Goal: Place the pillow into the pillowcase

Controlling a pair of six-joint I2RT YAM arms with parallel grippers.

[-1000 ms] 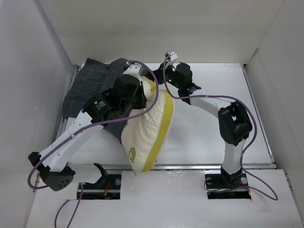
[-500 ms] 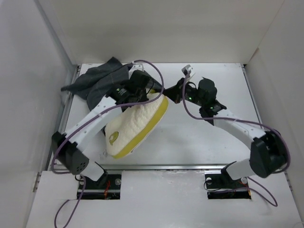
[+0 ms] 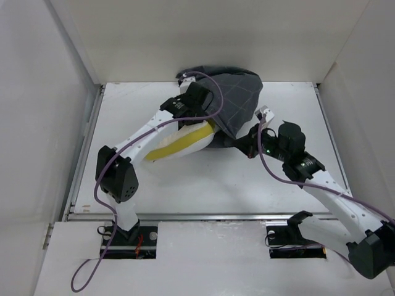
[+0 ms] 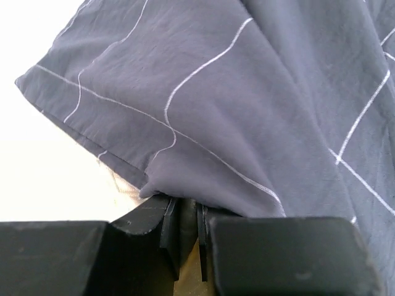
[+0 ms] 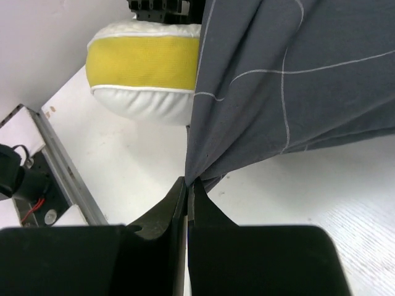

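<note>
The pillowcase [image 3: 233, 98], dark grey with pale grid lines, is draped over the far right end of the pillow [image 3: 178, 142] at the back centre of the table. The pillow's cream side and yellow band stick out to the left. My left gripper [image 3: 197, 103] is at the pillowcase's left edge, shut on the end of the pillow [image 4: 185, 206]. The cloth [image 4: 247, 105] fills that view, with cream pillow [image 4: 55, 179] beside it. My right gripper [image 3: 244, 143] is shut on the pillowcase's lower edge [image 5: 188, 182]. The cloth [image 5: 296, 80] hangs above it, and the pillow's yellow band [image 5: 145, 61] shows behind.
White walls close in the table [image 3: 203, 185] on the left [image 3: 62, 123], back and right. A metal rail [image 3: 210, 216] runs along the near edge. The purple cable of the left arm [image 3: 213, 83] loops over the pillowcase.
My right gripper has carried the pillowcase from the back left to the right, over the pillow's far end. The pillow has swung round and lies flatter, further back.
</note>
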